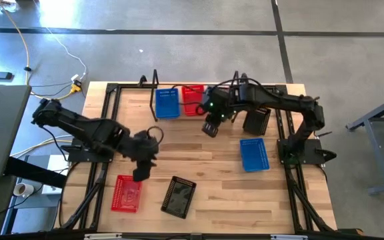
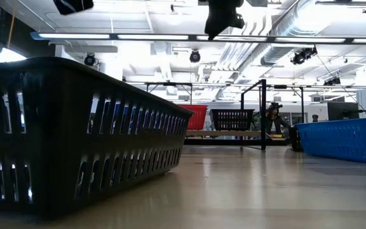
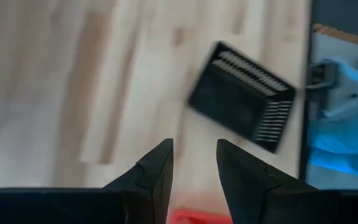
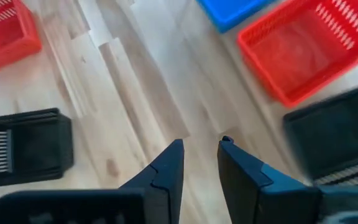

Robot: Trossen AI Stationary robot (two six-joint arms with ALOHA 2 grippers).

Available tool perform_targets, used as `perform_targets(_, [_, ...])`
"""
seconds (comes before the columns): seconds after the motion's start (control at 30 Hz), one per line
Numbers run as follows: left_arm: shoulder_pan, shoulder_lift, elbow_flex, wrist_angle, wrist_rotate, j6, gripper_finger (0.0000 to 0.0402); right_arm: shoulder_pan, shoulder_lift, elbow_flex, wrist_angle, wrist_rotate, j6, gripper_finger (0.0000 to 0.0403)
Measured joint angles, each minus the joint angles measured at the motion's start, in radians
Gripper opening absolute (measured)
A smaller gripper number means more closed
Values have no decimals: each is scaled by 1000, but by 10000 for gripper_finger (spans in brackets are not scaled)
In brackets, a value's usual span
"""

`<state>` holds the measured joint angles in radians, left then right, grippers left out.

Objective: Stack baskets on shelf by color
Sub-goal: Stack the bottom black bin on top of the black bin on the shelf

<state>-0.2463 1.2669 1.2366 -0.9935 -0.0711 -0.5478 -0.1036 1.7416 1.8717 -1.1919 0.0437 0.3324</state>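
**Two arms over a tabletop with baskets all around**

The left end effector (image 1: 141,175) hangs over the near left part of the wooden tabletop (image 1: 205,150). Its two dark fingers (image 3: 156,171) are a little bit apart, and nothing is between them. Just below it in the high view lies a red basket (image 1: 127,193), near the left front corner. Beside that one, a bit to the right, lies a black basket (image 1: 179,197), turned at a slant. The left wrist view shows this black basket (image 3: 244,96) lying on the wood past the fingers.

The right end effector (image 1: 211,127) hangs over the far middle of the tabletop, close to the shelf (image 1: 179,113). Its fingers (image 4: 168,168) are also a little apart and hold nothing.

At the far edge, by the shelf, a blue basket (image 1: 167,103) sits on the left and a red basket (image 1: 193,99) sits just beside it on the right. Another black basket (image 1: 257,120) lies farther right, partly under the right arm. One more blue basket (image 1: 254,154) lies on the right side of the tabletop, just in front of that black basket.

In the low view, a black basket (image 2: 75,133) fills the near left side. A blue basket (image 2: 345,138) shows on the right. Far back, a red basket (image 2: 194,117) and a black basket (image 2: 232,119) sit on the shelf board (image 2: 224,133).
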Motion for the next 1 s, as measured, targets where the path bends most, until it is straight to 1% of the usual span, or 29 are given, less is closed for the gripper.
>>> perform_targets(0.1, [-67,0,0,52,-8,-3,115,47,1,-6,-9,3,70,85])
perform_targets(0.27, [-158,0,0,97,-49,-26,115,150,1,-6,-16,7,192,85])
perform_targets(0.4, [-213,10,0,124,-70,-36,115,237,1,-6,-16,23,288,85])
perform_targets(0.53, [-256,13,0,122,-79,-80,115,329,1,-6,-4,59,373,85])
perform_targets(0.63, [-282,13,0,120,-90,-127,115,391,5,-6,36,63,417,85])
perform_targets(0.77, [-315,13,0,110,-102,-173,115,468,17,-7,148,75,430,85])
perform_targets(0.87, [-337,13,0,78,-127,-197,115,519,38,-7,255,112,422,85])
perform_targets(1.0, [-351,13,0,15,-179,-232,115,573,70,-7,394,135,319,85])
